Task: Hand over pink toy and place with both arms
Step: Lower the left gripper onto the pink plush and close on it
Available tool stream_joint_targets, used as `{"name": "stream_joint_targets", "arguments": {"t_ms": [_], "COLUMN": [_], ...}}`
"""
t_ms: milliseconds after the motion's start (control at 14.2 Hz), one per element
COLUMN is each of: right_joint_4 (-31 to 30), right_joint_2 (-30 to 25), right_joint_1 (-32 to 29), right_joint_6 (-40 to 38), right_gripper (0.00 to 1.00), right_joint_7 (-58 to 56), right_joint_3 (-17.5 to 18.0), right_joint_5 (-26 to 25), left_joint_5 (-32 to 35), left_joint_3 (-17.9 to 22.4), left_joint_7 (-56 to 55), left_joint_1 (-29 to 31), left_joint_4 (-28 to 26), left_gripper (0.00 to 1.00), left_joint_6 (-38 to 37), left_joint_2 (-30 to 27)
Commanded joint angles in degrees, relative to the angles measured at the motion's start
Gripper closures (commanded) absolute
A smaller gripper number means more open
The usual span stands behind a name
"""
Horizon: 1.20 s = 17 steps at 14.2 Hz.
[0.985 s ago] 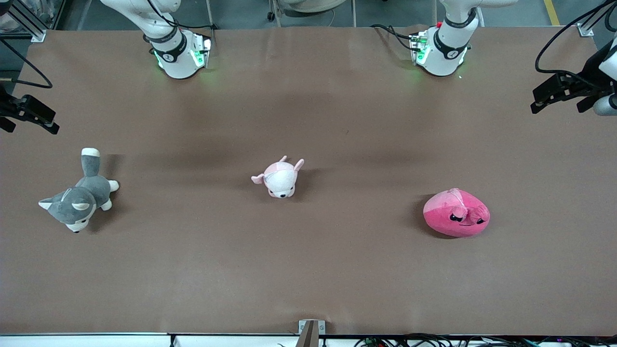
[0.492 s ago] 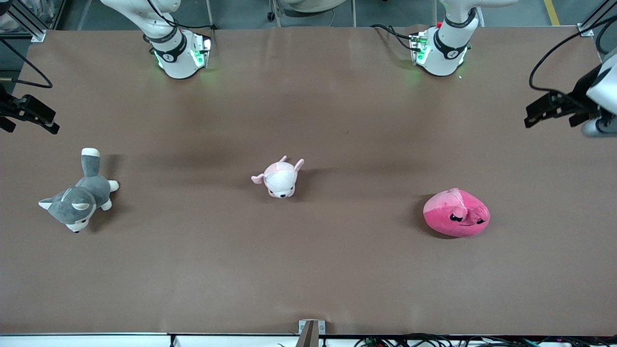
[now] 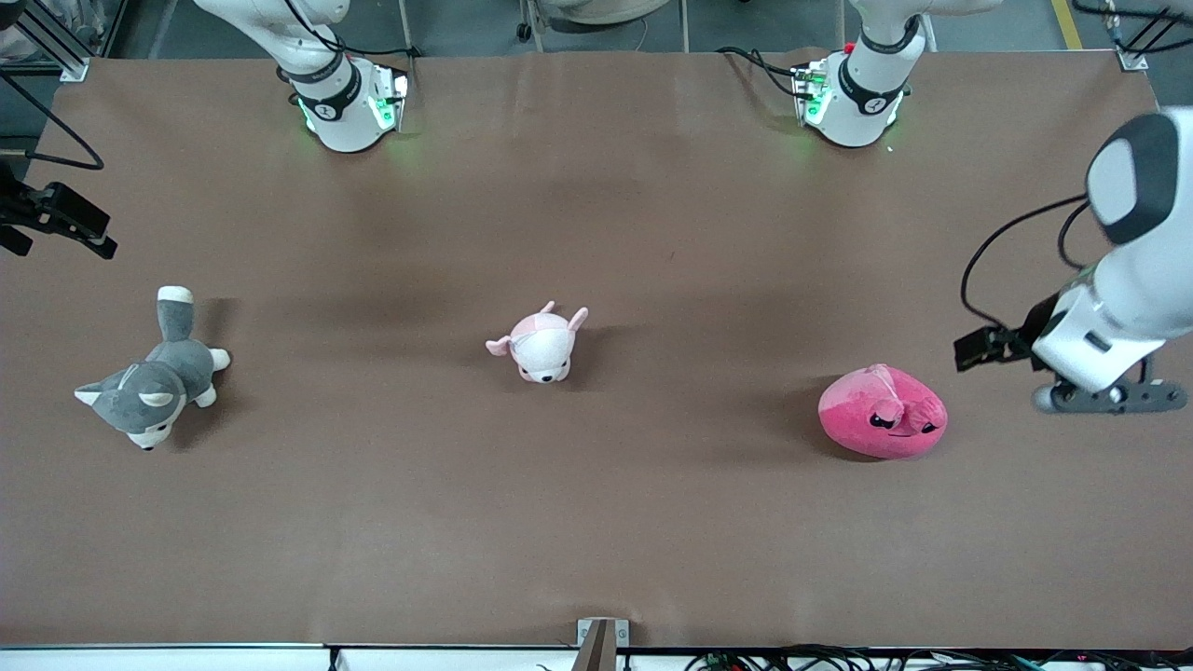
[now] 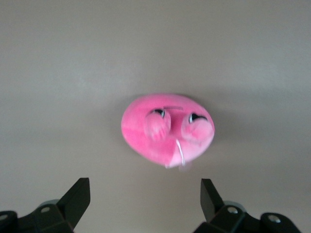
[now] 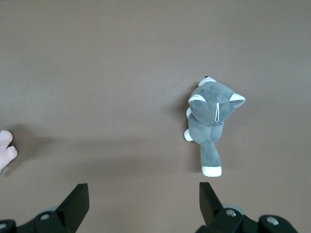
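Note:
The pink toy (image 3: 883, 411), a rounded hot-pink plush with dark angry eyes, lies on the brown table toward the left arm's end. In the left wrist view it (image 4: 167, 128) lies ahead of the fingers, untouched. My left gripper (image 3: 975, 351) is open and empty, in the air beside the toy, toward the table's end; its open fingers also show in the left wrist view (image 4: 144, 199). My right gripper (image 3: 63, 224) is open and empty, held over the table's edge at the right arm's end. It also shows in the right wrist view (image 5: 143, 199).
A pale pink-and-white plush animal (image 3: 541, 343) sits at mid-table. A grey-and-white plush dog (image 3: 154, 373) lies toward the right arm's end and shows in the right wrist view (image 5: 213, 121). The two arm bases (image 3: 349, 102) (image 3: 853, 98) stand along the table's edge farthest from the camera.
My left arm has swung in from the table's end and come down beside the pink toy. The right arm and all the toys have stayed where they were.

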Motion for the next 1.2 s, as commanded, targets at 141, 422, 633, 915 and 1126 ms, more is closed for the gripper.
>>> {"name": "stream_joint_targets", "arguments": {"t_ms": [141,422,633,915,1126], "right_joint_4": [0.12,1.61,2.41,3.2,3.2], "right_joint_2": [-0.46,-0.02,0.16,0.16,0.16], "right_joint_1": [-0.53,-0.71,-0.27,-0.09,-0.18], "right_joint_6": [-0.46,-0.2,-0.46,-0.55,-0.55], "right_gripper": [0.0,0.0,0.0,0.0,0.0], "right_joint_7": [0.69,0.6,0.6,0.51,0.69], "right_joint_3": [-0.09,-0.09,0.08,0.35,0.26], "right_joint_5": [0.76,0.59,0.5,0.41,0.85], "left_joint_5": [-1.7,-10.05,-9.45,-9.44,-9.27], "left_joint_3": [-0.02,-0.02,0.24,0.33,0.33], "left_joint_7": [-0.61,-0.88,-0.01,0.09,0.35], "left_joint_1": [0.72,2.04,2.12,2.21,2.3], "left_joint_4": [-3.42,-4.05,-3.7,-3.79,-3.97], "left_gripper": [0.0,0.1,0.15,0.29,0.51], "left_joint_6": [9.21,10.1,10.8,11.42,11.51], "left_joint_2": [3.4,6.22,7.54,9.03,9.21]}}
